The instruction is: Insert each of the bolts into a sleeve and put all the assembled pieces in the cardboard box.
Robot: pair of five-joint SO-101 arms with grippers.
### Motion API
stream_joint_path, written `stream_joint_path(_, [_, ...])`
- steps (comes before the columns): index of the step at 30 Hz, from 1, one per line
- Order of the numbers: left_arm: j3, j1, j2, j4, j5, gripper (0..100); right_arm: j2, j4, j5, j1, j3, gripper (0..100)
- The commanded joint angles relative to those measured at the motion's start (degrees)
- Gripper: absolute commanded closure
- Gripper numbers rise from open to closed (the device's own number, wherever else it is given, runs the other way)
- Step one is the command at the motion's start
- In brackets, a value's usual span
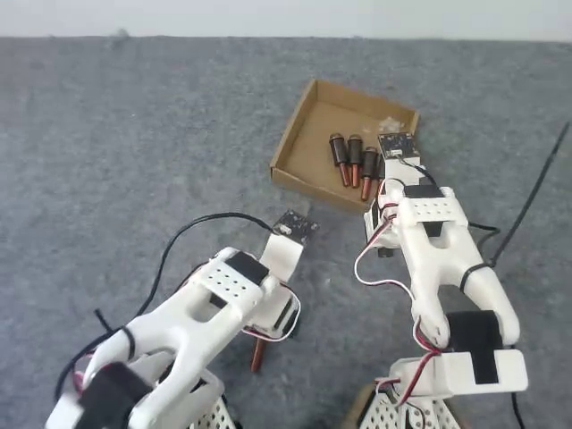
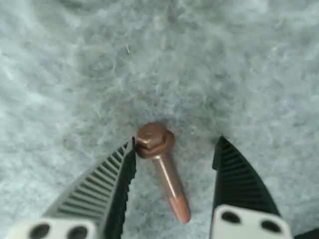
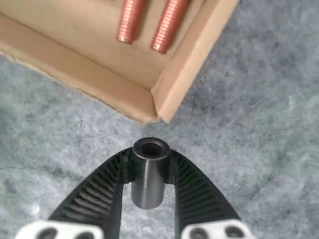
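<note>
A copper bolt (image 2: 162,167) lies on the grey carpet between the fingers of my open left gripper (image 2: 177,145), its hex head against one finger. From above, the bolt (image 1: 257,356) pokes out from under the left arm near the front. My right gripper (image 3: 149,160) is shut on a black sleeve (image 3: 148,172), held bore-up just outside the near corner of the cardboard box (image 3: 169,94). Four assembled pieces (image 1: 355,159) lie side by side in the box (image 1: 304,183); the threaded ends of two (image 3: 169,25) show in the right wrist view.
Grey carpet (image 1: 134,134) covers the table, open to the left and behind the box. A black cable (image 1: 527,214) runs along the right side. Both arm bases stand at the front edge.
</note>
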Motion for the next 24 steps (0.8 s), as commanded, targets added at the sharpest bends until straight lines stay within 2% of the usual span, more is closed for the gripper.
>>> stream_joint_path(1, [-1.9, -1.8, 1.9, -0.7, 0.2, 76, -0.1, -0.7, 0.5, 1.4, -3.9, 99.1])
stream_joint_path(4, [-2.2, -3.0, 4.4, -1.7, 0.1, 78, -0.1, -0.7, 0.5, 1.4, -4.0, 99.1])
stream_joint_path(11, [-4.8, -2.8, 10.2, -1.7, -3.4, 97, -0.1, -0.7, -0.6, 1.4, -4.1, 99.1])
stream_joint_path(19, [-5.7, -3.0, 10.2, -0.1, -3.4, 98, -0.1, -0.7, -0.7, 1.4, -4.1, 99.1])
stream_joint_path(24, [-13.1, -3.1, 10.2, 9.8, -3.6, 98, -0.1, -0.6, -0.6, 0.9, -4.0, 99.1])
